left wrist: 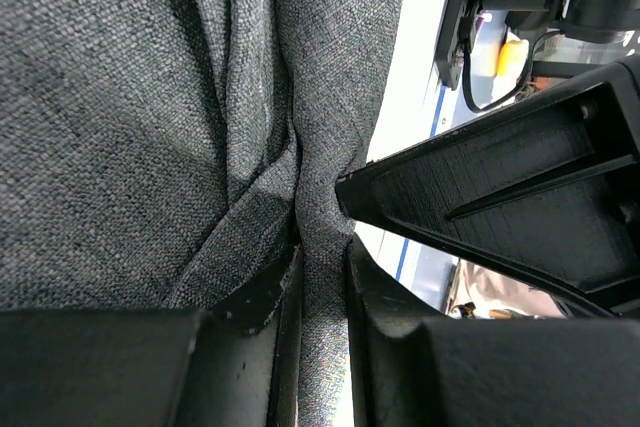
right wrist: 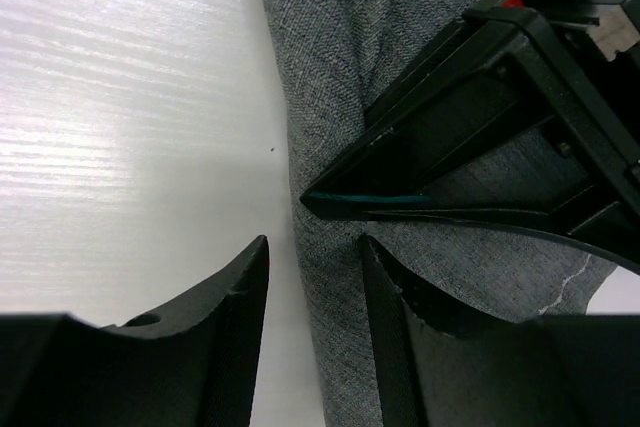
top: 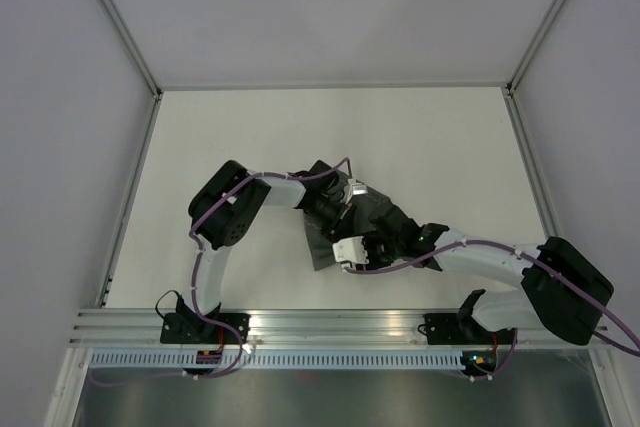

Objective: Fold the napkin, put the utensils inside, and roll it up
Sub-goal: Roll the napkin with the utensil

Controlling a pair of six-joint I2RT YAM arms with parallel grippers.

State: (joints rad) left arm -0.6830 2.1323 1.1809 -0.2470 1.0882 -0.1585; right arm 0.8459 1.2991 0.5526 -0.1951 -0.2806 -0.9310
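Observation:
The dark grey napkin (top: 383,215) lies spread out in loose folds at the table's middle, between both arms. My left gripper (top: 343,209) comes in from the left and is shut on a raised fold of the napkin (left wrist: 120,97); cloth fills the gap at the left gripper (left wrist: 322,282). My right gripper (right wrist: 313,259) is open and straddles the napkin's (right wrist: 340,57) long edge: one finger over bare table, the other on cloth. The left gripper's finger (right wrist: 470,147) lies just beyond it. In the top view the right gripper (top: 388,243) sits at the napkin's near side. The utensils are hidden.
The white table (top: 450,147) is bounded by grey walls on three sides. An aluminium rail (top: 330,323) with both arm bases runs along the near edge. The right arm's finger (left wrist: 500,197) shows close beside the left jaws.

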